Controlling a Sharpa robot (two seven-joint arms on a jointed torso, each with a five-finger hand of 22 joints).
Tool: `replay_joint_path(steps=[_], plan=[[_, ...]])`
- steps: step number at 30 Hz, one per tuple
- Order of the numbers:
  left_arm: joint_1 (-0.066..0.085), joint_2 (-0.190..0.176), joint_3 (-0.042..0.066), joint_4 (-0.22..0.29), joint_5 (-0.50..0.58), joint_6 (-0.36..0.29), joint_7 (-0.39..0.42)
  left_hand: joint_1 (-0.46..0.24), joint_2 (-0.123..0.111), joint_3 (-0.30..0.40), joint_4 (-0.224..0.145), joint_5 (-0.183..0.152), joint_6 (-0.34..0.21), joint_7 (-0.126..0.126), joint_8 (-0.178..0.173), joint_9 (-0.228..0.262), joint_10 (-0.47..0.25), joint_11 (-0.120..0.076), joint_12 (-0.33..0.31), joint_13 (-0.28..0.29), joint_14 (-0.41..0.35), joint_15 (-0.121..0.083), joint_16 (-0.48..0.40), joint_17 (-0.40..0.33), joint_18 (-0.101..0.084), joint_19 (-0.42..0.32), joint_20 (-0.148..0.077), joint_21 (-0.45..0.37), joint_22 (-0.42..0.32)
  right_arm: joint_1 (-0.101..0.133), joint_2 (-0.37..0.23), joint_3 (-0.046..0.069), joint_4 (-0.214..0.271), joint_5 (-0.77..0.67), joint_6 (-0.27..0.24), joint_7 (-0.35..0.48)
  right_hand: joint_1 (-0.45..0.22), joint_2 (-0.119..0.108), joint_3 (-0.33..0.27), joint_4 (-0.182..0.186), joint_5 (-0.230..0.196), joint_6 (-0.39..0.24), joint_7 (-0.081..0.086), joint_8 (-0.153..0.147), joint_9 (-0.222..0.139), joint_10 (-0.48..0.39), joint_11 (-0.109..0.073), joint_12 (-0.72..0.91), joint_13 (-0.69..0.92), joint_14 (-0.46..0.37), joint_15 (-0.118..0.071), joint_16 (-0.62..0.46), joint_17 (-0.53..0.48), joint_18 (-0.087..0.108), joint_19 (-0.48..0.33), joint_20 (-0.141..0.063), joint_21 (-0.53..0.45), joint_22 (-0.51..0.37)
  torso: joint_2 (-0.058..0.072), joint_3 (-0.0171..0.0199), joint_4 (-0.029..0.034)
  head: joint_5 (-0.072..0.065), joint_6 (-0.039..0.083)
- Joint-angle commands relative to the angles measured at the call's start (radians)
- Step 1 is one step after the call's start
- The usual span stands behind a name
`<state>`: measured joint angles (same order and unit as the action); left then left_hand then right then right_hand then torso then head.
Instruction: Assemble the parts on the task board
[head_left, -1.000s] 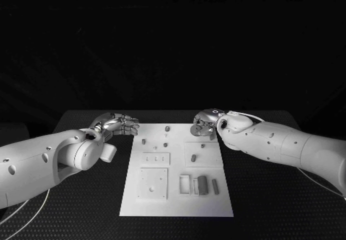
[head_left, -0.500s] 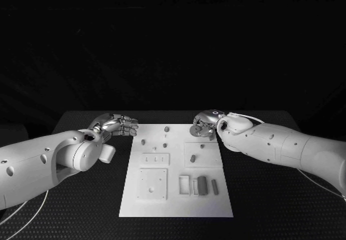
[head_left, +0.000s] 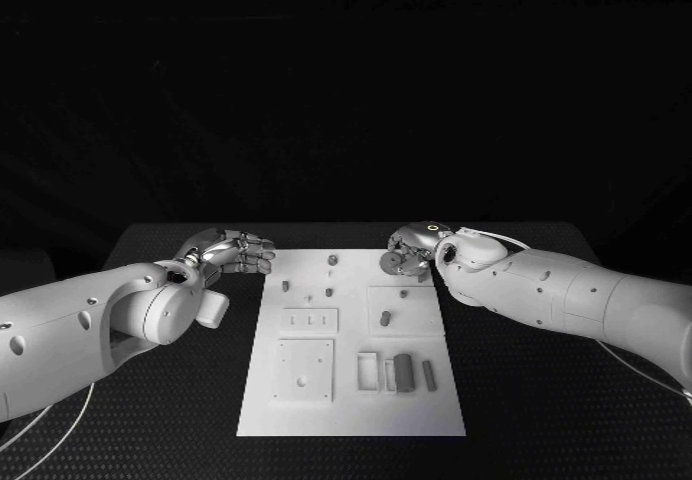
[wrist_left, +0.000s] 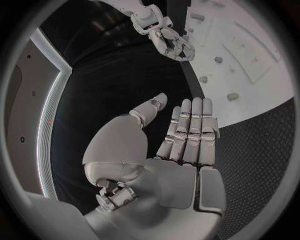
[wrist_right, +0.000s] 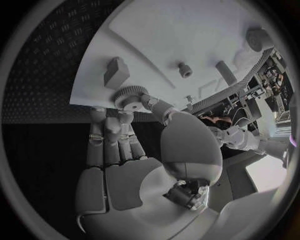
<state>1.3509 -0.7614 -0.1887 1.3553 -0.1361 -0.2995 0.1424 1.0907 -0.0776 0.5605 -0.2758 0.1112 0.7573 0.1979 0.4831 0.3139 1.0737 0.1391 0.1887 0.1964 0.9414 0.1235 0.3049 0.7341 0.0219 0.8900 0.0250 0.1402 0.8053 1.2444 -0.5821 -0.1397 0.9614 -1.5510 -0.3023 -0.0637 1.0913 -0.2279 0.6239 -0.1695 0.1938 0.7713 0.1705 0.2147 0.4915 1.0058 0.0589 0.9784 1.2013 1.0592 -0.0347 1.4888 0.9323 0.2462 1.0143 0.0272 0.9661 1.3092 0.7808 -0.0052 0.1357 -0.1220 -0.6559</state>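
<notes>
The white task board (head_left: 353, 400) lies in the middle of the black table. My right hand (head_left: 411, 245) hovers over the board's far right corner and pinches a small toothed gear (head_left: 392, 262) between thumb and fingers. In the right wrist view the gear (wrist_right: 130, 95) sits at the fingertips (wrist_right: 106, 117), just inside the board's edge (wrist_right: 94, 100). At the board's far left corner, off the plate, my left hand (head_left: 231, 250) holds nothing. Its fingers (wrist_left: 190, 130) lie straight and together, with the thumb apart.
Small pegs (head_left: 333, 259) stand on the board's far half, and another part (head_left: 385, 318) lies in a square recess at mid right. Several bars (head_left: 404, 370) lie in slots near the front right, beside a raised square plate (head_left: 307, 368). Black table (head_left: 548, 400) surrounds the board.
</notes>
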Motion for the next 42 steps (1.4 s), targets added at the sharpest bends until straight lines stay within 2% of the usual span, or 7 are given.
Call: replay_joint_path(steps=[1,11,15,18,30,37,42], plan=[[0.001,0.000,0.001,0.003,-0.004,0.010,0.006,0.005,-0.009,-0.005,-0.001,-0.004,-0.005,0.003,-0.004,-0.001,-0.004,0.005,-0.005,0.002,0.004,0.002,-0.007,0.001,0.016,0.007,0.000,-0.006,0.001,-0.007,-0.002,-0.005,0.000,-0.006,0.032,-0.011,0.011,0.008,0.001,0.004,-0.006,0.032,0.013,0.010,0.003,-0.023,0.012,0.009,-0.003,-0.007,0.000,0.005,-0.001,0.016,-0.006,0.000,-0.002,0.015,0.000,-0.0004,0.0008,-0.001,0.000],[0.001,0.000,0.001,0.003,-0.004,0.010,0.006,0.005,-0.008,-0.005,0.000,-0.004,-0.006,0.003,-0.005,-0.001,-0.004,0.005,-0.005,0.002,0.004,0.002,-0.007,0.002,0.016,0.007,0.000,-0.006,0.001,-0.007,0.000,-0.005,-0.001,-0.009,0.041,-0.006,0.021,0.103,-0.015,-0.047,-0.005,0.159,-0.032,0.082,0.035,-0.012,-0.030,0.028,-0.029,0.002,-0.037,0.015,-0.008,0.016,-0.003,-0.002,0.007,0.017,0.000,-0.0006,0.0010,-0.003,-0.003],[0.001,0.000,0.001,0.002,-0.004,0.009,0.006,0.004,-0.008,-0.005,0.000,-0.004,-0.006,0.003,-0.005,-0.001,-0.004,0.005,-0.005,0.002,0.004,0.002,-0.008,0.002,0.016,0.007,0.000,-0.006,0.002,-0.007,0.000,-0.005,-0.002,-0.013,0.034,-0.009,0.014,0.130,-0.014,-0.057,-0.004,0.194,-0.045,0.099,0.047,-0.006,-0.042,0.033,-0.038,0.007,-0.048,0.018,-0.010,0.016,0.001,-0.005,0.010,0.017,0.000,-0.0004,0.0009,-0.003,-0.004],[0.001,0.000,0.001,0.002,-0.004,0.008,0.006,0.005,-0.008,-0.005,0.000,-0.004,-0.006,0.003,-0.005,-0.001,-0.004,0.005,-0.006,0.002,0.004,0.002,-0.008,0.002,0.016,0.007,0.000,-0.007,0.002,-0.007,-0.001,-0.005,-0.001,-0.019,0.028,-0.011,0.008,0.139,-0.013,-0.060,-0.004,0.214,-0.054,0.109,0.056,0.000,-0.049,0.036,-0.043,0.011,-0.055,0.020,-0.012,0.016,0.004,-0.007,0.012,0.017,0.000,-0.0007,0.0009,-0.003,-0.004],[0.001,-0.001,0.001,0.003,-0.004,0.008,0.006,0.005,-0.009,-0.004,-0.001,-0.004,-0.006,0.003,-0.005,-0.001,-0.005,0.005,-0.006,0.002,0.003,0.002,-0.009,0.003,0.016,0.007,0.000,-0.007,0.002,-0.007,-0.005,-0.004,0.016,-0.043,-0.016,-0.019,0.000,0.133,-0.013,-0.062,-0.004,0.235,-0.064,0.119,0.068,0.010,-0.059,0.041,-0.052,0.021,-0.064,0.023,-0.014,0.016,0.013,-0.011,0.017,0.016,0.000,-0.0007,0.0007,-0.002,-0.001],[0.001,-0.005,0.001,0.007,-0.004,0.004,0.006,0.006,-0.009,-0.004,-0.001,-0.004,-0.006,0.004,-0.005,-0.001,-0.005,0.005,-0.007,0.003,0.003,0.002,-0.009,0.003,0.016,0.007,0.000,-0.008,0.002,-0.001,-0.023,0.010,0.084,-0.105,-0.058,-0.054,-0.002,0.123,-0.013,-0.062,-0.004,0.236,-0.065,0.119,0.071,0.014,-0.060,0.041,-0.056,0.024,-0.066,0.023,-0.015,0.016,0.016,-0.013,0.018,0.016,0.000,-0.0013,-0.0007,-0.002,0.002],[0.001,-0.006,0.001,0.008,-0.004,0.004,0.007,0.006,-0.009,-0.004,-0.001,-0.004,-0.006,0.004,-0.005,-0.001,-0.005,0.005,-0.007,0.003,0.003,0.002,-0.010,0.003,0.016,0.007,0.000,-0.008,0.002,0.010,-0.024,0.014,0.127,-0.144,-0.078,-0.077,-0.004,0.116,-0.011,-0.059,-0.004,0.238,-0.066,0.118,0.072,0.017,-0.061,0.042,-0.059,0.027,-0.067,0.024,-0.016,0.016,0.019,-0.015,0.019,0.015,0.000,-0.0013,0.0000,-0.003,0.004]])
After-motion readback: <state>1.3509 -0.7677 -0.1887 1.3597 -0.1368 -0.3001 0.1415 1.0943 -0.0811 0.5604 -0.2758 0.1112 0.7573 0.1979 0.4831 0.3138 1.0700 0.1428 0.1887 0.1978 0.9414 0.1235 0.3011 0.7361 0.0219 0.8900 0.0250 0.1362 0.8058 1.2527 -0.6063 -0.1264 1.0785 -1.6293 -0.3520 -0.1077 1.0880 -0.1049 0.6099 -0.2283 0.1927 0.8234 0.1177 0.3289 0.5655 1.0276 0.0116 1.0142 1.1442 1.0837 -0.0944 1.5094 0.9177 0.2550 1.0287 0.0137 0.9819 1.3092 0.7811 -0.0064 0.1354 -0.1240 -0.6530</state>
